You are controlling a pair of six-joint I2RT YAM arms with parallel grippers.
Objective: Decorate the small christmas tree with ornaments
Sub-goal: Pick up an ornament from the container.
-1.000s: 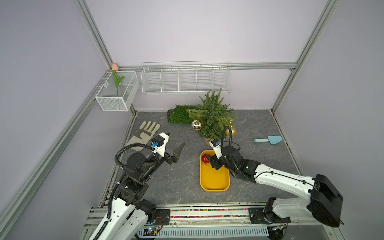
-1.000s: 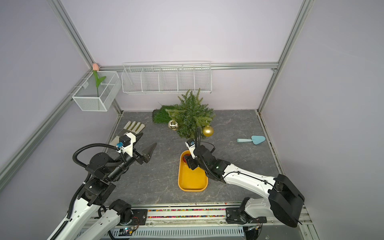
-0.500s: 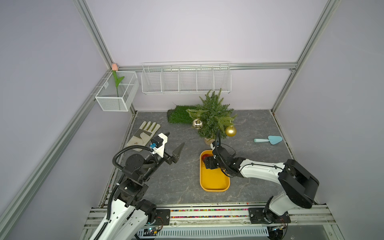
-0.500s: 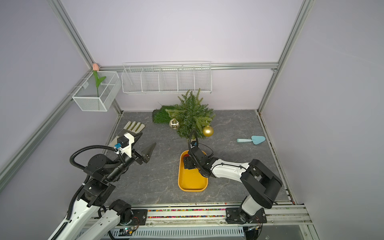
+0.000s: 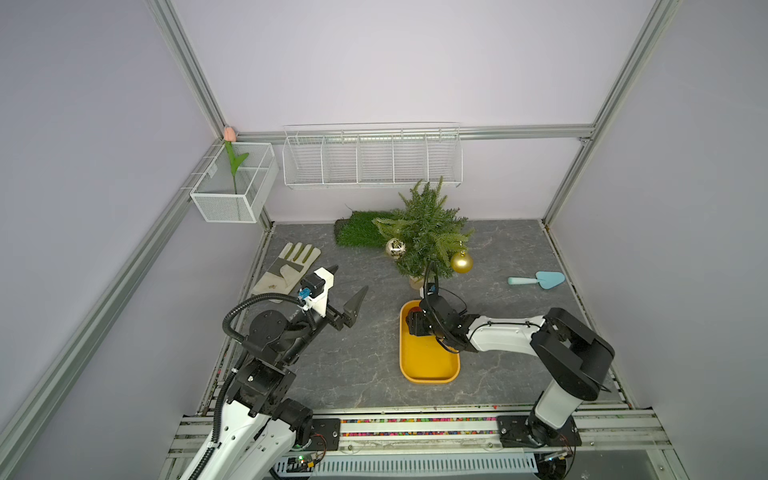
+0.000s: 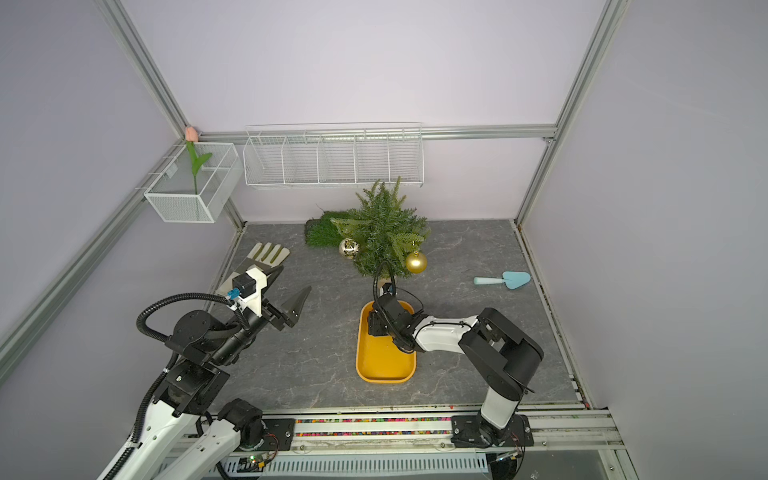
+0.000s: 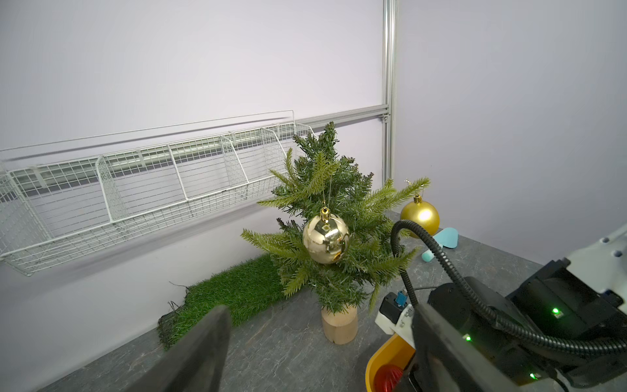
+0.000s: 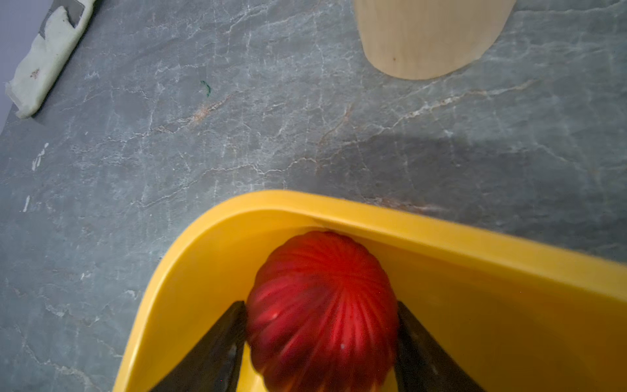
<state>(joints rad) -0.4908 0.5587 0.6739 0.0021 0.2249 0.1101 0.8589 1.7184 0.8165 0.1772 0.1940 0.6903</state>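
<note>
Right wrist — right end effector [image 8: 320, 304] gripping red bauble [image 8: 322, 271], tight against tray wall [image 8: 441, 237]

I am seeing my left arm [image 5: 270, 332] and right arm [image 5: 503, 334] wearing white shells and black joints, with ribbed black cables [image 5: 266, 296]. The left end effector [image 5: 351, 277] is showing dark pointed fingers [image 5: 357, 299].
</note>
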